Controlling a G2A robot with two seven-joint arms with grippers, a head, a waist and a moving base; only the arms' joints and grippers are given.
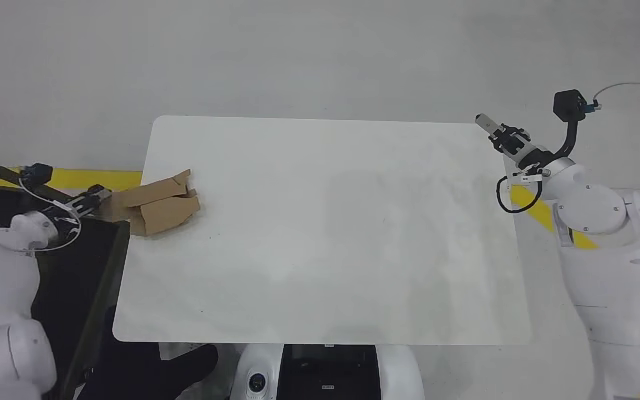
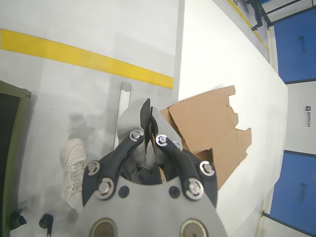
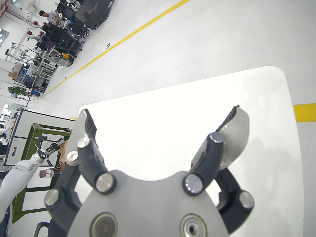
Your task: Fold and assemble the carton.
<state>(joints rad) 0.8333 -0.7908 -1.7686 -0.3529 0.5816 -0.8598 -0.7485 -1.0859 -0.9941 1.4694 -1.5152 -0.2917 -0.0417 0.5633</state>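
Brown corrugated-cardboard carton (image 1: 160, 206), a mostly flat blank with loose flaps, lies at the left edge of the white rectangular table (image 1: 350, 250). One end juts past the rim, where the left gripper (image 2: 148, 114) is pinched onto it. The right gripper (image 3: 160, 114) hangs spread wide by the far right corner, well apart. By my judgement, every fold and the assembly remain to do.

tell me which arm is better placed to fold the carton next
Left, probably: the left gripper is shut on the carton at the table edge, while the right gripper hangs open at the opposite side, apart from it.
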